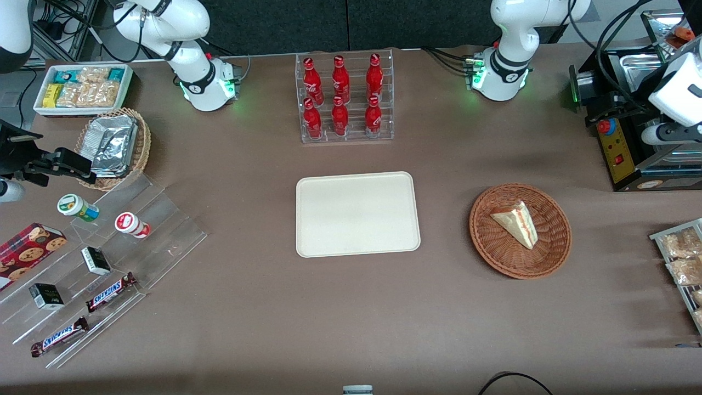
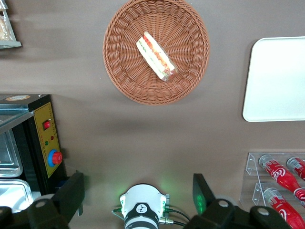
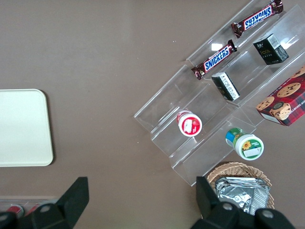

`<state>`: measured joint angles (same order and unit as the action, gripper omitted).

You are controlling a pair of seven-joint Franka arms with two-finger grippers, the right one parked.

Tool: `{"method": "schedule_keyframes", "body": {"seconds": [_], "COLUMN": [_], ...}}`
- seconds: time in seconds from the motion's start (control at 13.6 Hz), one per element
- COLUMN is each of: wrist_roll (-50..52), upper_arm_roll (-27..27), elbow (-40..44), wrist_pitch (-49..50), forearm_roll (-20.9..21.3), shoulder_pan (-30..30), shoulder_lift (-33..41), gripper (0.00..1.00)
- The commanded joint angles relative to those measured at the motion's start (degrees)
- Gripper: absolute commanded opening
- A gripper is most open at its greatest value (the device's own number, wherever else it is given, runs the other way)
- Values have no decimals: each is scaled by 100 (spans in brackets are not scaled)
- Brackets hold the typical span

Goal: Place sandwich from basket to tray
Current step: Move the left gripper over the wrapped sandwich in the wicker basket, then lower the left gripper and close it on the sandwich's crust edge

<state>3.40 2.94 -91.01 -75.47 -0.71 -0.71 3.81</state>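
The triangular white-bread sandwich (image 2: 155, 56) lies in the round reddish-brown wicker basket (image 2: 125, 76), well apart from the left arm's gripper (image 2: 138, 195), whose jaws stand wide apart high above the brown table.

On my screens I count one tray (image 1: 357, 214), one reddish basket (image 1: 550, 259) and one sandwich (image 1: 515, 224) in it. There are six red bottles (image 1: 340, 82) in one clear rack (image 1: 346, 137). I see two Snickers bars (image 1: 111, 291), two small dark boxes (image 1: 96, 260), two little lidded tubs (image 1: 78, 207) and one cookie box (image 1: 27, 249). There is one paler basket (image 1: 143, 148) of foil packets, too stacked to count, and one white box (image 1: 77, 111) of snacks. One gripper (image 2: 136, 195) hangs high near its arm's base, its two fingers (image 2: 71, 193) spread apart.
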Motion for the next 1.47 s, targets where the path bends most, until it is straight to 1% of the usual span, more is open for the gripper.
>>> {"method": "schedule_keyframes", "body": {"seconds": [0.0, 0.22, 0.29, 0.37, 0.44, 0.59, 0.74, 0.88, 1.03, 1.25, 1.4], "wrist_roll": [-41, 11, 63, 81, 186, 729, 1606, 2231, 2874, 3797, 3861], "upper_arm_roll": [-100, -127, -127, -127, -127, -127, -101, -92, -92, -39, -39], "elbow": [171, 84, -39, -240, -564, -1363, -2180, -2657, -2948, -3046, -3229], "wrist_pitch": [200, 147, 16, -220, -596, -1614, -2738, -3558, -4201, -4826, -5125], "forearm_roll": [45, 115, 228, 238, 247, 238, 238, 116, 45, 10, 10], "shoulder_pan": [62, 45, 36, 18, 18, 18, 71, 80, 176, 422, 431], "shoulder_lift": [-30, -178, -231, -319, -355, -372, -373, -425, -591, -1004, -1049], "gripper": [100, 100, 100, 100, 100, 100, 100, 100, 100, 100, 100]}}
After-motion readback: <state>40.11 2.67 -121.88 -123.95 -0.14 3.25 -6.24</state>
